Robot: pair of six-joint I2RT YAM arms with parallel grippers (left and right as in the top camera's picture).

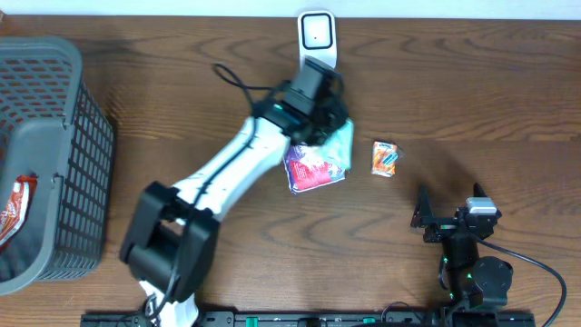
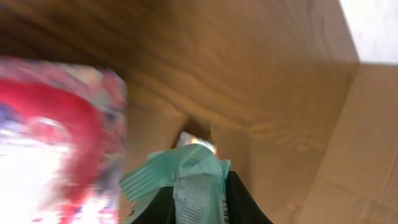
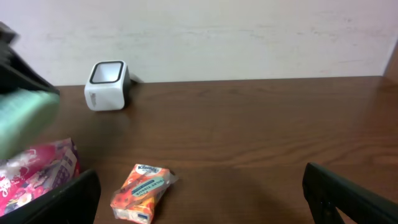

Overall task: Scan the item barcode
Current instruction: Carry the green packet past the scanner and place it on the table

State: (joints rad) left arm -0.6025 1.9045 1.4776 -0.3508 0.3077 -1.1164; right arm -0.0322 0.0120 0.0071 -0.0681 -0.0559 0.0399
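My left gripper (image 1: pixel 315 107) is shut on a mint-green packet (image 1: pixel 339 143), held just in front of the white scanner (image 1: pixel 317 34) at the table's far edge. In the left wrist view the packet's crimped end (image 2: pixel 194 177) sits pinched between the black fingers (image 2: pixel 245 205). No barcode can be made out on it. The right wrist view shows the scanner (image 3: pixel 107 85) standing at the back left, with the green packet (image 3: pixel 22 118) at the left edge. My right gripper (image 1: pixel 451 213) rests open near the front right, with nothing between its fingers (image 3: pixel 354 196).
A pink and red packet (image 1: pixel 313 169) lies on the table under the held one. An orange tissue pack (image 1: pixel 385 158) lies to its right. A grey basket (image 1: pixel 86 182) stands at the left with a red-and-white packet (image 1: pixel 14 209) inside.
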